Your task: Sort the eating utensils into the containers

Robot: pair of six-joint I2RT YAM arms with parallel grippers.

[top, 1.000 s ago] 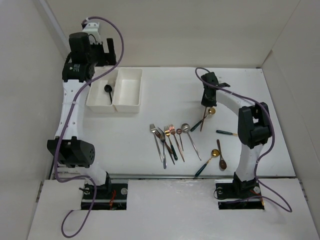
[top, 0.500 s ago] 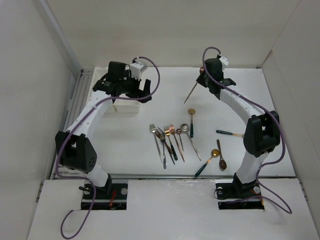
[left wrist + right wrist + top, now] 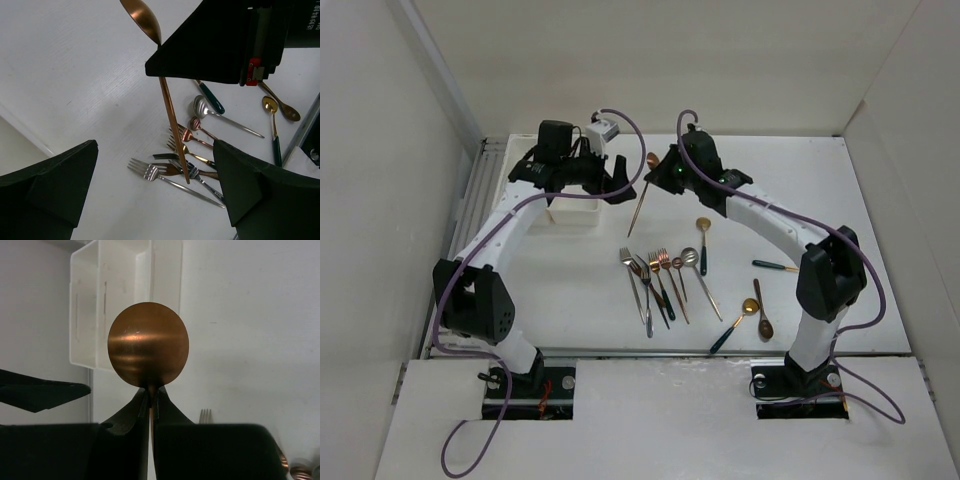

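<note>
We start at our left gripper [image 3: 612, 180], which hangs with its fingers [image 3: 55, 190] spread wide and nothing between them. The two white bins [image 3: 575, 213] sit directly under it and slightly to its left, mostly hidden by the arm in the overhead view.

Just to the right of that empty gripper hangs the copper spoon [image 3: 638, 205], lifted clear of the table [image 3: 800, 200]. Its bowl is up, and its handle slants down and away from the fingers that hold it. Our right gripper [image 3: 665, 178] is clamped on the spoon's neck just under the bowl [image 3: 148, 344]. From that wrist we see the bins [image 3: 125, 305] ahead and to the left, beyond the bowl.

Below and to the right of this gripper, the remaining forks and spoons [image 3: 660, 280] lie on the table in a loose cluster, with a few spoons [image 3: 760, 312] further right.

We judge the step in hand to be carrying one spoon to its container, with most of the sorting yet to do. The next move calls for bringing the spoon over an open bin. Since the left gripper sits over the bins, it must either give way or take the spoon before the right fingers let go.
</note>
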